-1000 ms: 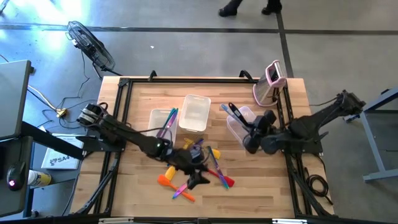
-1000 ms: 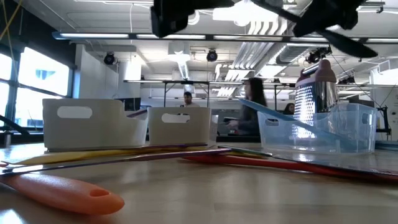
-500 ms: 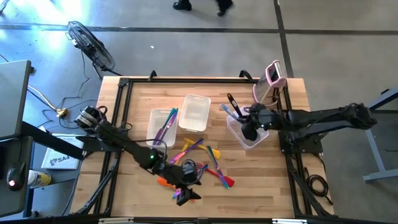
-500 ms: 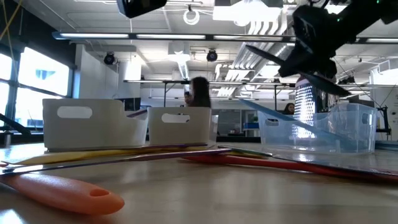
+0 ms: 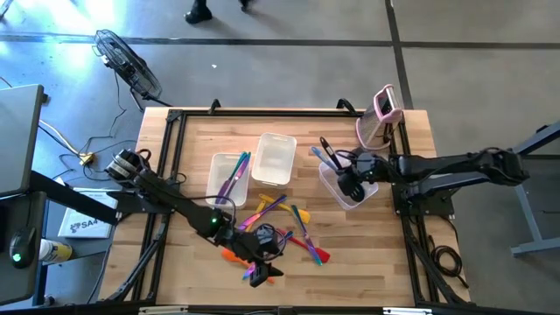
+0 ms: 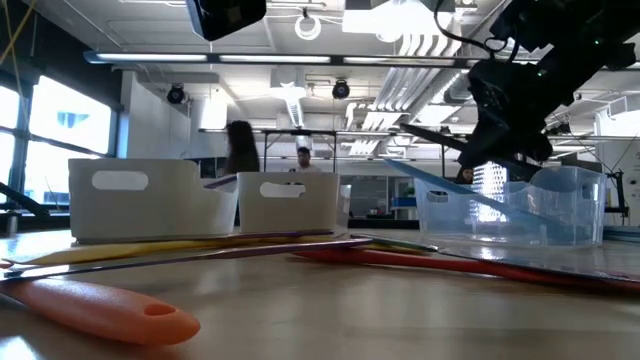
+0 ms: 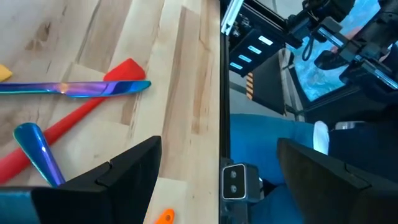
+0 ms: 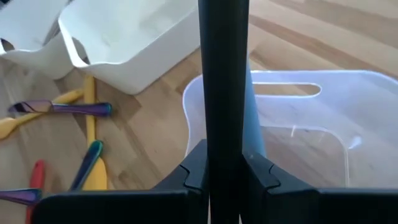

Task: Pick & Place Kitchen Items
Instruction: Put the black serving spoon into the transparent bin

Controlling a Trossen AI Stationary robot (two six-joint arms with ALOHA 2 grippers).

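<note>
My right claw [image 5: 350,185] pinches a black utensil [image 8: 224,93] over the clear tub [image 5: 354,194] near the worktop's right edge — next, release. Left claw [image 5: 261,269] spread over front-edge utensils [image 5: 297,234].

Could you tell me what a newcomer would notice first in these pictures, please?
Probably the bright scatter of utensils at the table's front centre, with the left gripper open just above its near edge. Next, the right gripper, shut on a black utensil, poised over the clear tub on the right.
</note>
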